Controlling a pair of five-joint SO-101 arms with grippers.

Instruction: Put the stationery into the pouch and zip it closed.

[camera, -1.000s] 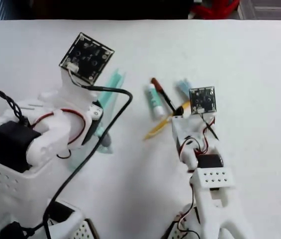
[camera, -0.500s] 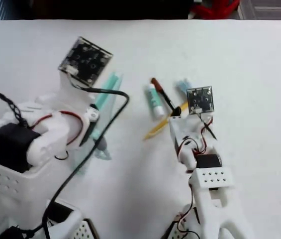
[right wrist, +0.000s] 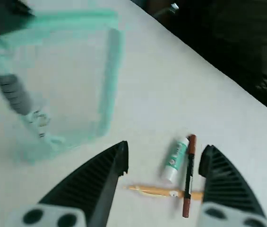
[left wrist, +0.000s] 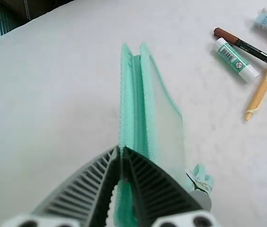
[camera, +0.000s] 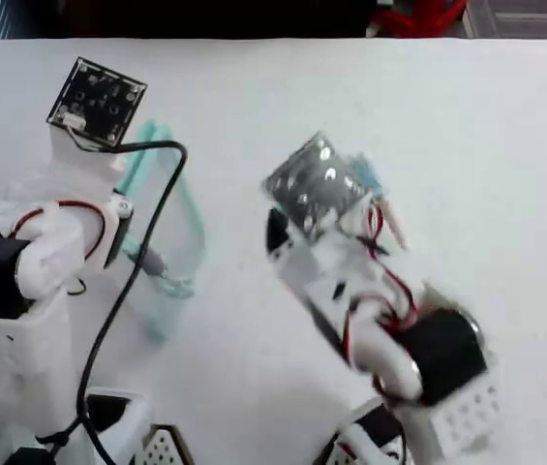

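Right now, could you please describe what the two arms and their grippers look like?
Both the left arm and the right arm are white printed plastic with black motor blocks, thin red wires and perforated bases. The left one trails a thick black cable. Each wrist carries a square camera board. The left gripper and right gripper have dark grey, ribbed, tapering fingers on pale mounts.

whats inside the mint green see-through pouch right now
Nothing shows through the clear-walled mint pouch; the white glue stick, brown pen and yellow pencil lie outside on the table. The left gripper, shut on its edge, hides the near end.
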